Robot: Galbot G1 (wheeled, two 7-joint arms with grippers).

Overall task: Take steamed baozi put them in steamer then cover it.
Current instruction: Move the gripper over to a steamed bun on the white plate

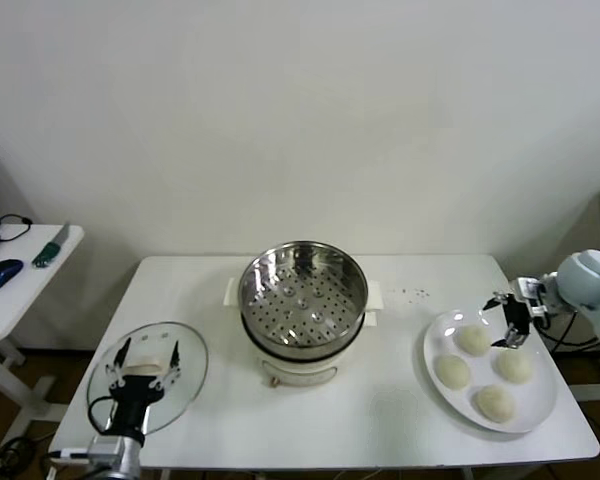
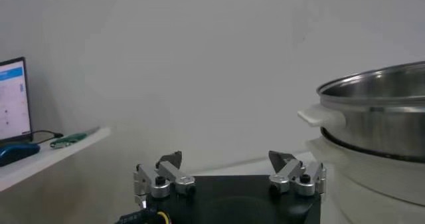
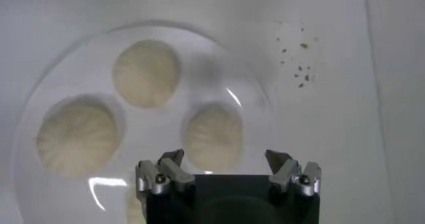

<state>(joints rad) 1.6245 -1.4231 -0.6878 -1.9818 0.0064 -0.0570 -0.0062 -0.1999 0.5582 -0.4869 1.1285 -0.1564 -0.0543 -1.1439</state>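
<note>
A: Where are the buns?
B: All four buns (image 1: 471,340) lie on a white plate (image 1: 545,405) at the right end of the white worktop (image 1: 400,410), well apart from the steamer (image 1: 303,296).

A: And the steamer?
B: It sits mid-worktop on its white pot base (image 1: 305,365), with the perforated bottom bare.

A: What is the right gripper doing?
B: The right gripper (image 1: 510,322) hangs over the far edge of the plate, just above the buns, jaws apart and holding nothing. Its wrist camera looks straight down on the nearest bun (image 3: 212,137), which lies between the two fingertips (image 3: 171,159); whether they touch it I can't quite tell, though it looks like a gap.

A: The lid?
B: The glass lid (image 1: 185,385) lies flat at the front left of the worktop. The left gripper (image 1: 146,362) is well above it, pointing nearly level, jaws spread wide, gripping nothing.

A: Anything else around?
B: A side table (image 1: 10,295) to the left carries a blue mouse (image 1: 2,273). A few dark specks (image 1: 412,293) dot the worktop behind the plate.
</note>
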